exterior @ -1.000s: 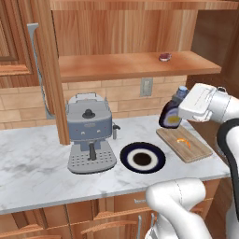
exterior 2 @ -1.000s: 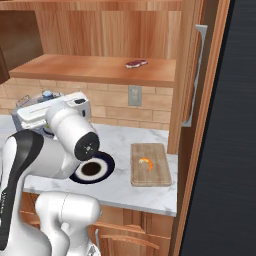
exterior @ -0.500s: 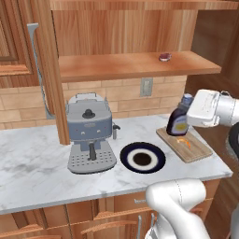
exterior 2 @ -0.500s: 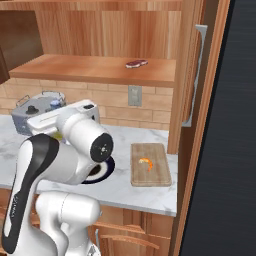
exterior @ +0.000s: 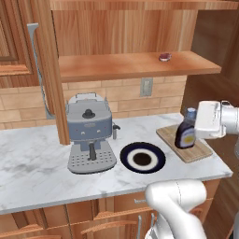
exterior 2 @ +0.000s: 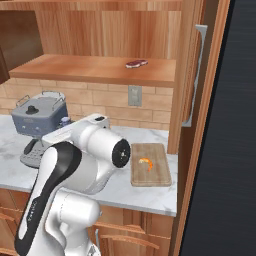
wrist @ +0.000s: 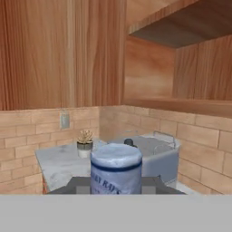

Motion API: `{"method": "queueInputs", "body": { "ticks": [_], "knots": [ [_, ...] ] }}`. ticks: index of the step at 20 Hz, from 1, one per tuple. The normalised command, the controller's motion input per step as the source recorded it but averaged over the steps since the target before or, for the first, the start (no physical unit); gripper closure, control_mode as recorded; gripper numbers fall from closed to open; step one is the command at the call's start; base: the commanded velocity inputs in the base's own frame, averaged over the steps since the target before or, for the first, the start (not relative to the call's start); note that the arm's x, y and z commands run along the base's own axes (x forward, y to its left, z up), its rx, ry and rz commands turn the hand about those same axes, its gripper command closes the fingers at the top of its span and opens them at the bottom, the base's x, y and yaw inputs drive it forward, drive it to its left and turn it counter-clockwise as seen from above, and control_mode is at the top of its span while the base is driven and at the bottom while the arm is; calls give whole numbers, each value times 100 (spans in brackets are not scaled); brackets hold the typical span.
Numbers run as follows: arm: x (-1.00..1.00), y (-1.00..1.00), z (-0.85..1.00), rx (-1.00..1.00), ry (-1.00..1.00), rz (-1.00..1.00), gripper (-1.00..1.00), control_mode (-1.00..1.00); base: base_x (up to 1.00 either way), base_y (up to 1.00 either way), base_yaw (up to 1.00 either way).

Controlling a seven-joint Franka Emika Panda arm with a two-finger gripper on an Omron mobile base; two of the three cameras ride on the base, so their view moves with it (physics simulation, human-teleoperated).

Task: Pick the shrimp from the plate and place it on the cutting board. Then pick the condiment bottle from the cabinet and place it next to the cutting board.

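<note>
The condiment bottle (exterior: 185, 134), dark brown with a blue cap and a yellow-and-white label, is held upright in the air left of the cutting board (exterior: 198, 150). My gripper (exterior: 192, 126) reaches in from the right and is shut on it. In the hand view the bottle (wrist: 116, 172) sits between my fingertips (wrist: 78, 185). The shrimp (exterior 2: 145, 162) lies on the cutting board (exterior 2: 150, 172). The plate (exterior: 142, 158) rests bare on the counter left of the board. The cabinet shelf (exterior: 126, 66) runs above.
A grey coffee machine (exterior: 90, 136) stands left of the plate. A small dark red lump (exterior: 165, 57) lies on the shelf. A wall outlet (exterior: 146, 87) sits behind the board. A small potted plant (wrist: 84, 142) stands on the counter. A wooden post (exterior 2: 182, 100) rises beside the board.
My gripper has carried the bottle down and to the right, through the air left of the board. The shrimp and plate have not moved.
</note>
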Motion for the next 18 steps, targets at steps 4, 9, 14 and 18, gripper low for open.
{"method": "queueInputs", "body": {
  "ticks": [4,9,14,18],
  "knots": [
    [0,23,-100,3,-7,0,100,-100,0,0,0],
    [1,43,-96,8,-10,0,100,-100,0,0,0],
    [0,60,-82,11,-11,0,100,-100,0,0,0],
    [0,58,-72,8,-9,0,100,-100,0,0,0]
  ]
}}
